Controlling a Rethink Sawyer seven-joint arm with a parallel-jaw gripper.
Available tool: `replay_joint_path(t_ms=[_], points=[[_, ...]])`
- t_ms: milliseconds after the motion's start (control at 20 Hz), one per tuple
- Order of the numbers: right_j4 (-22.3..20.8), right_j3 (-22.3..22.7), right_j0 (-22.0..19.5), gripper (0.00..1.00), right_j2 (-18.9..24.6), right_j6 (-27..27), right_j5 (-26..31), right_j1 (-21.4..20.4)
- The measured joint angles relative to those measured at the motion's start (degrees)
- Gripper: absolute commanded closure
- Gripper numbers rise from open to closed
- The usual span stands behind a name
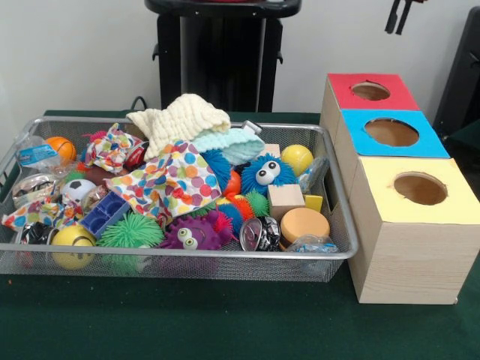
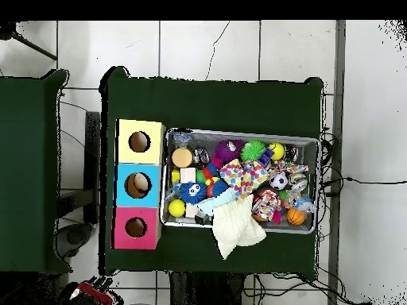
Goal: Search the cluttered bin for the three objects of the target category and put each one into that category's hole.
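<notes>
A green-covered table [image 1: 225, 322] carries everything. Nearest on it, a wire bin [image 1: 180, 259] brims with toys: a yellow ball [image 1: 73, 241], a green spiky ball [image 1: 130, 231], a purple fuzzy creature [image 1: 189, 234], and farther in a polka-dot cloth [image 1: 169, 180] and a cream knitted cloth [image 1: 180, 116]. Beside the bin, three wooden boxes run back: yellow hole [image 1: 420, 188], blue hole [image 1: 391, 132], red hole [image 1: 370, 91]. The end effector [image 1: 403, 15] hangs well beyond them at the top edge; I cannot tell whether it is open.

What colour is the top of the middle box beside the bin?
Blue: the middle box has a blue top with a round hole, clearest in the front view.
</notes>
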Motion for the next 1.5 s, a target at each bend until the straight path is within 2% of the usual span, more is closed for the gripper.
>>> replay_joint_path(t_ms=[500, 550, 1100, 1500], points=[[-0.02, 0.1, -1.5, 1.0, 2.37, 0.0, 0.0, -1.9], [-0.01, 0.15, -2.71, 0.0, 3.58, 0.0, 0.0, -2.53], [-0.01, 0.27, -5.68, 0.0, 6.17, 0.0, 0.0, -3.24], [-0.05, 0.6, -6.01, 0.0, 6.91, 0.0, 0.0, -3.8]])
